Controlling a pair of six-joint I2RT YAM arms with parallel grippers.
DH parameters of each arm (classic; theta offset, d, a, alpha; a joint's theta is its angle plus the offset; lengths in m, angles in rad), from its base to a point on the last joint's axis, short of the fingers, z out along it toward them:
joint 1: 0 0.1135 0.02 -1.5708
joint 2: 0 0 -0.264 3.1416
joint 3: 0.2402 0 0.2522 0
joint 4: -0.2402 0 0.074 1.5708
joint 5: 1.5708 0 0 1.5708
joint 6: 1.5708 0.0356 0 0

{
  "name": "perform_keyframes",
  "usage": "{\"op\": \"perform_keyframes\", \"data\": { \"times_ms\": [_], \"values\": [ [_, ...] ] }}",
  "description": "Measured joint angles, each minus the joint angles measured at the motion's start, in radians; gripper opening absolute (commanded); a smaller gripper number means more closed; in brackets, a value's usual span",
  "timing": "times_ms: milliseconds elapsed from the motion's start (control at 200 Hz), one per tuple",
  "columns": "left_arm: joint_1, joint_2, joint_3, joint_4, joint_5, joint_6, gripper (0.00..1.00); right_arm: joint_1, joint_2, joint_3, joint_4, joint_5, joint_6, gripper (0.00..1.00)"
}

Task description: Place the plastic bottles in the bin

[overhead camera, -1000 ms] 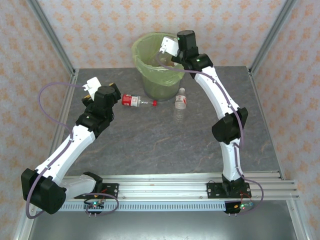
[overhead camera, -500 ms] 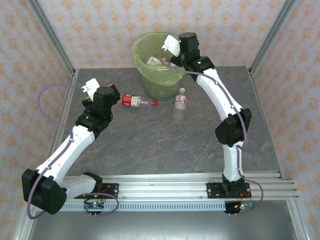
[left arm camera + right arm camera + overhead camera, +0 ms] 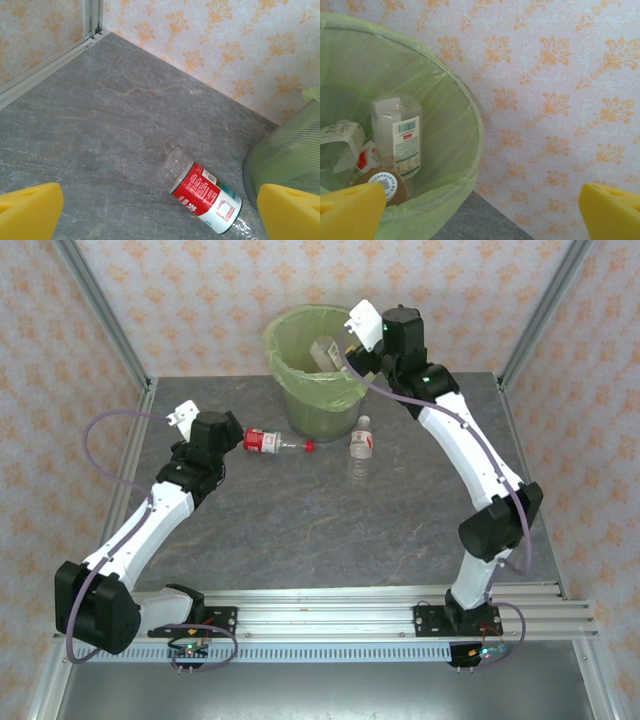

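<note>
The bin [image 3: 290,390], lined with a light green bag, stands at the back of the table. Several plastic bottles lie inside it [image 3: 322,352]; the right wrist view shows a white-labelled one [image 3: 397,135] leaning on the liner. A red-labelled bottle [image 3: 268,442] lies on its side left of the bin's foot. A white-labelled bottle [image 3: 361,445] lies on its side to the bin's right. My left gripper [image 3: 215,435] is open, just left of the red-labelled bottle [image 3: 205,190]. My right gripper [image 3: 385,340] is open and empty, up beside the bin's right rim [image 3: 470,120].
Patterned walls and metal frame posts close in the table at the back and sides. The bin's mesh wall [image 3: 290,155] stands close to the right of the red-labelled bottle. The grey table [image 3: 330,530] stretches bare in front of the bottles.
My right gripper has opened fully, turned and risen slightly at the bin's right rim. A bottle now lies in the bin. The left arm shifted slightly.
</note>
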Motion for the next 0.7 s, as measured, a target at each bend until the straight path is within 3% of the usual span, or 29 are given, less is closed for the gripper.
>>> {"op": "perform_keyframes", "data": {
  "times_ms": [175,510,701],
  "values": [
    [0.000,0.038,0.002,-0.002,0.004,-0.026,1.00,0.000,-0.028,-0.034,0.018,0.012,0.097,0.99],
    [0.000,0.103,0.033,-0.024,0.035,-0.060,1.00,0.000,-0.254,-0.550,0.322,0.009,0.309,0.99],
    [0.000,0.158,0.079,-0.038,0.070,-0.094,1.00,0.000,-0.419,-0.856,0.495,0.069,0.439,0.99]
  ]
}}
